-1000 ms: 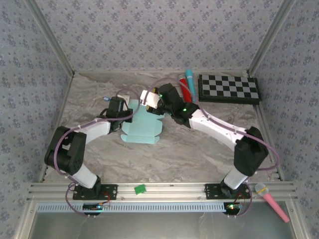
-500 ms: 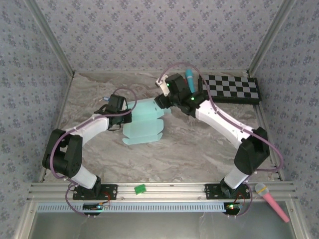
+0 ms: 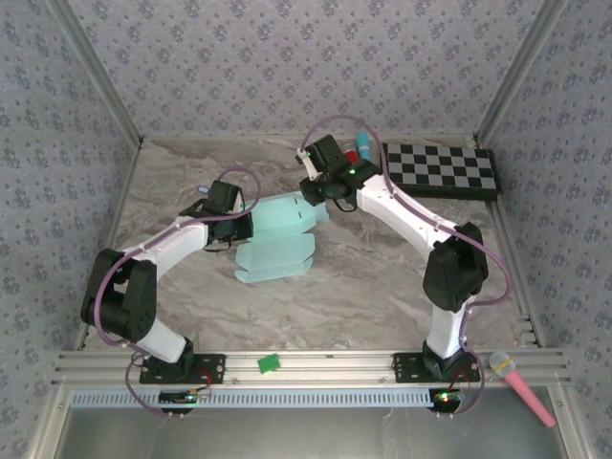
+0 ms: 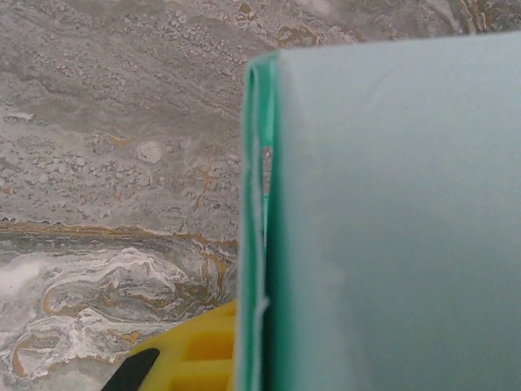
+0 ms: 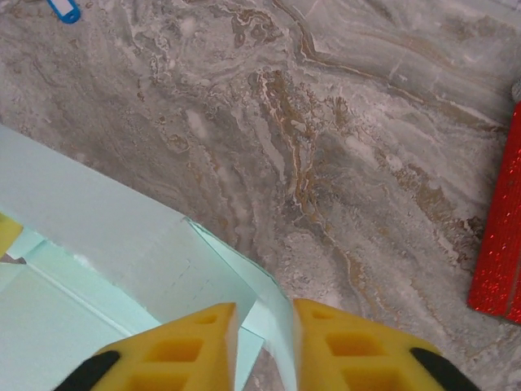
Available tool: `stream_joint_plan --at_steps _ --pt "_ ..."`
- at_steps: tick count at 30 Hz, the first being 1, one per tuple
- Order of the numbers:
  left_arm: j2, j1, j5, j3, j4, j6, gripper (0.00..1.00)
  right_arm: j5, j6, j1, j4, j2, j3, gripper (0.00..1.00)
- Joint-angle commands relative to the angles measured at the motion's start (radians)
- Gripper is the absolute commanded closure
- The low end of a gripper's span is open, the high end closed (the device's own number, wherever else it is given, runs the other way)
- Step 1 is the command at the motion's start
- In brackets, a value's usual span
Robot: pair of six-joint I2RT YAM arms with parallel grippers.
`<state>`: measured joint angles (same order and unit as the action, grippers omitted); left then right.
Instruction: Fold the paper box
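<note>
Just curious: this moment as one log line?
left gripper: shut on pale mint-blue card paper box | right gripper: closing on it | fold: unfinished

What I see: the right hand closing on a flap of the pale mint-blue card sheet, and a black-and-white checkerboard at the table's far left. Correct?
No: the black-and-white checkerboard lies at the marble table's far right, as the top view shows. The right hand is closing on a flap of the pale mint-blue card sheet.

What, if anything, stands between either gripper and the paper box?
Nothing visible. The left gripper pinches the paper box at one edge; the right gripper has a flap between its fingers.
</note>
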<state>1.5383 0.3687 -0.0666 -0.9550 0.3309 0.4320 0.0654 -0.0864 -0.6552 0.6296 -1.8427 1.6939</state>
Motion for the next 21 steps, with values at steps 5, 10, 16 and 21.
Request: stream_joint_plan --at_steps 5,10,16,21 --pt "-0.013 0.006 -0.021 -0.048 0.035 0.016 1.00 0.005 -0.007 -0.015 0.046 -0.037 0.039 0.84" --pt "-0.005 0.006 -0.022 -0.054 0.037 0.025 1.00 -0.008 -0.006 -0.021 0.059 -0.061 0.047 0.86" --pt "-0.002 0.007 -0.027 -0.050 0.029 0.051 1.00 -0.015 -0.020 -0.029 0.067 -0.085 0.061 0.86" --pt "0.001 0.006 -0.029 -0.046 0.028 0.056 1.00 0.022 -0.011 -0.043 0.073 -0.090 0.074 0.85"
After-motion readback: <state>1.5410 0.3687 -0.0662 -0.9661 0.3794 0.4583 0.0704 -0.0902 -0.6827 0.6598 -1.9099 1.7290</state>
